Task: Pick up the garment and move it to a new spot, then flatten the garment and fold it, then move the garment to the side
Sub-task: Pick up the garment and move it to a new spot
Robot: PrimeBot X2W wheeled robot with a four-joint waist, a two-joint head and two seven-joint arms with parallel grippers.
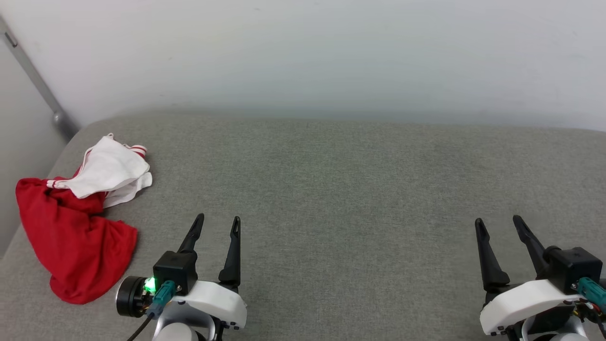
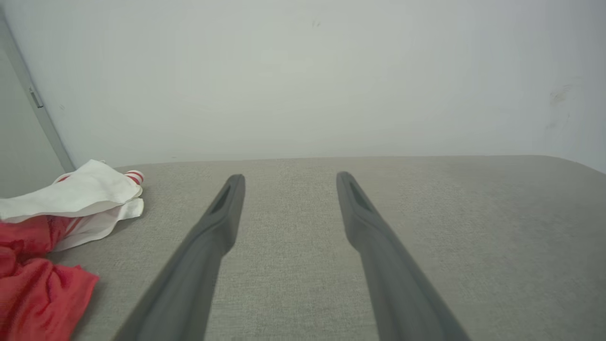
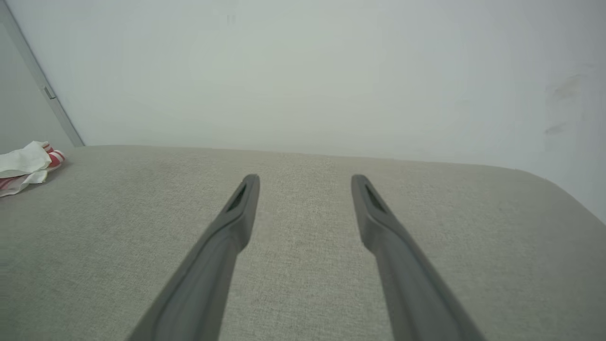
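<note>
The pickup is not yet started: the garment lies crumpled at the left edge of the grey fabric surface. The left tool and right tool stand open and empty. The next move probably calls for the left one to reach leftward.

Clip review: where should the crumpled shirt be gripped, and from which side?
Probably the bunched red fold at the right edge of the shirt, approached from above and the right by the open left pincer, the nearer one. The shirt lies heaped at the left end of the surface, so that fold stands proud, while the white sleeve lies flatter.
</note>
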